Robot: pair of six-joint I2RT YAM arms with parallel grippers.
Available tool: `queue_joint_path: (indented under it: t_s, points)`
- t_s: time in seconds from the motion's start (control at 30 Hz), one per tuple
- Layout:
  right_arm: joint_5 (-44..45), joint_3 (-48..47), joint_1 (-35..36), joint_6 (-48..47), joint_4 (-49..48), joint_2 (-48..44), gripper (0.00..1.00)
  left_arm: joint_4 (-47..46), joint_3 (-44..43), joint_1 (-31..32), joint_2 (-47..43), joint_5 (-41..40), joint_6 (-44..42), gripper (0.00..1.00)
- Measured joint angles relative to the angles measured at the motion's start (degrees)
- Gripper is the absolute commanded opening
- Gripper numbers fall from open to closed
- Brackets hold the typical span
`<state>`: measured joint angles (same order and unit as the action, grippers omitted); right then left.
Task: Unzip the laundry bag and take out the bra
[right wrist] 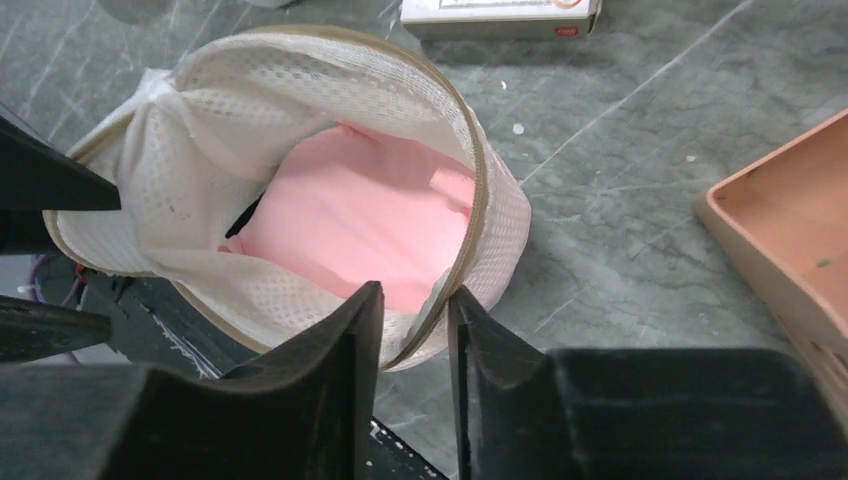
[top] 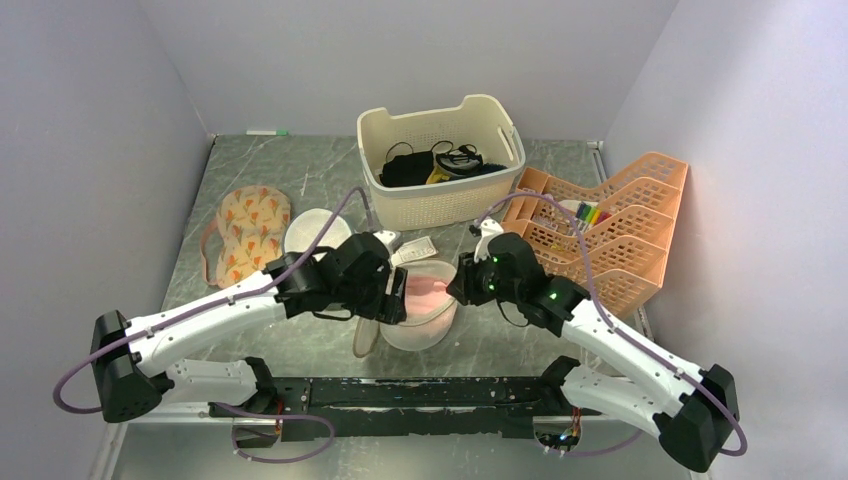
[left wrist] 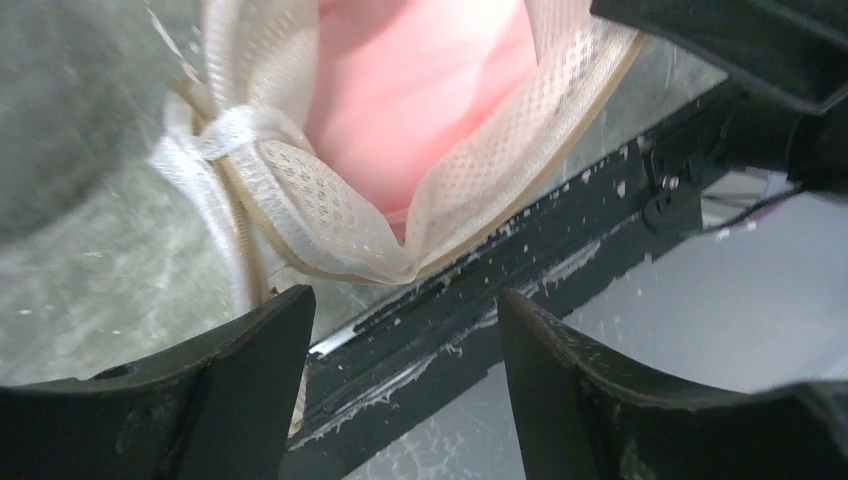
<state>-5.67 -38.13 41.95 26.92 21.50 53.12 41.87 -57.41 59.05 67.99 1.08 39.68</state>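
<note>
The laundry bag (top: 428, 337) sits at the middle of the surface's near edge, between the two arms. It is a round drum of white mesh with beige piping along its rim. Its mouth gapes open and the pink bra (top: 428, 290) lies inside.

The left wrist view catches the bag's slack mesh lip (left wrist: 330, 215) and the black rail (left wrist: 560, 240) along the near edge, which the other wrist view barely shows. The right wrist view looks straight down into the mouth, with the bra (right wrist: 360, 220) filling the bottom.

The left tool (left wrist: 405, 300) is released, its fingers spread wide with nothing between them, just short of the lip. The right tool (right wrist: 415, 295) stands only narrowly parted, with the bag's piped rim (right wrist: 478, 200) running into the gap. I cannot tell whether it pinches that rim.

The overhead view takes in the rest. A small white box (top: 415, 250) lies just beyond the bag and a plain white mesh bag (top: 312, 232) is toward the left, beside a floral piece (top: 248, 232). A cream basket (top: 440, 205) stands at the far edge and an orange rack (top: 610, 235) along the right edge.
</note>
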Motion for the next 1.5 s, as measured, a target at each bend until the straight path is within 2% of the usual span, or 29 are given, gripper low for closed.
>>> queue_joint_path:
  t_s: [0.07,0.27,0.37,0.53,0.73,0.87,1.07,1.23,1.3,1.4,1.5]
  points:
    - [1.3,-1.9,0.0,-0.9,1.9,0.0,0.4,1.9,-3.2,0.0,0.0,-4.5,0.2,0.81]
    - [5.9,-8.3,0.0,-3.3,6.7,-0.3,0.55,3.7,-6.9,0.0,0.0,-11.4,0.4,0.81]
    - [6.6,-10.4,0.2,-4.0,7.9,-0.5,0.59,4.2,-7.8,0.0,0.0,-13.3,0.1,0.98]
    - [6.5,-12.0,4.0,-4.5,7.8,0.4,0.58,4.7,-12.8,-0.1,-0.1,-16.7,-2.4,1.0]
    - [9.3,-12.6,14.2,-3.8,7.4,7.9,0.51,3.0,-18.6,-1.4,-1.1,-19.3,-8.6,1.0]
    - [13.4,-11.8,16.0,-2.9,7.0,9.8,0.51,0.5,-20.2,-2.5,0.0,-18.8,-12.8,1.0]
    - [20.9,-5.0,16.0,-2.7,2.9,9.5,0.48,-4.1,-18.0,-6.5,4.6,-13.8,-19.2,0.99]
    - [22.6,-0.5,16.0,-4.9,-2.5,8.2,0.48,-10.4,-8.2,-13.0,5.9,-2.1,-21.5,0.97]
    - [22.7,-0.1,16.0,-5.5,-4.2,7.9,0.48,-11.3,-7.0,-13.8,7.5,1.9,-21.8,0.96]
    - [22.9,0.1,16.0,-6.3,-7.1,7.6,0.48,-14.2,-5.2,-14.4,9.9,9.0,-21.9,0.9]
    - [23.5,0.1,16.0,-6.6,-8.7,8.1,0.41,-15.4,-4.5,-14.6,11.8,14.6,-22.2,0.78]
